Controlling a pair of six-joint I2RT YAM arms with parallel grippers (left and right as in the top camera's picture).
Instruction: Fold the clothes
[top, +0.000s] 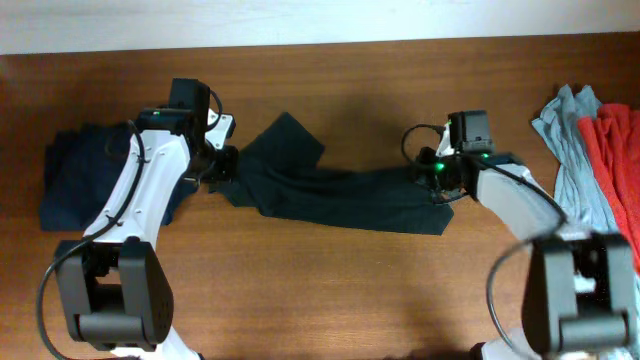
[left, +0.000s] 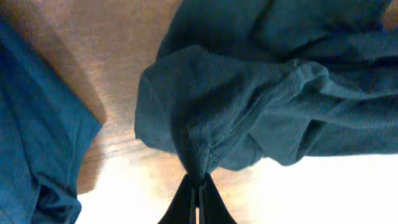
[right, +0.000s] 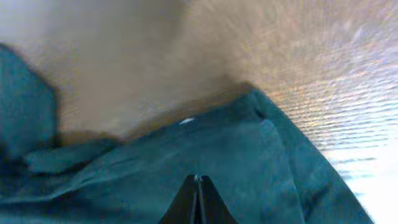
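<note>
Starting close in, Mia, what has the left gripper (left: 198, 199) got?

Its jaws are pinched tight on a bunched fold of the dark T-shirt (left: 249, 93), Tom, and the cloth puckers right at the tips.

And the right gripper (right: 198, 200)?

Closed too, tips together and empty, just above the same shirt near its edge, with bare wood just beyond.

Where does the shirt lie, seen from above?

Across the middle of the table (top: 330, 290), drawn out in a rumpled band from one gripper to the other, one corner poking toward the far edge.

Anything farther out?

A navy garment (top: 70, 180) lies beside the left arm. At the right edge a grey-blue garment (top: 562, 140) touches a red garment (top: 612, 150).
</note>
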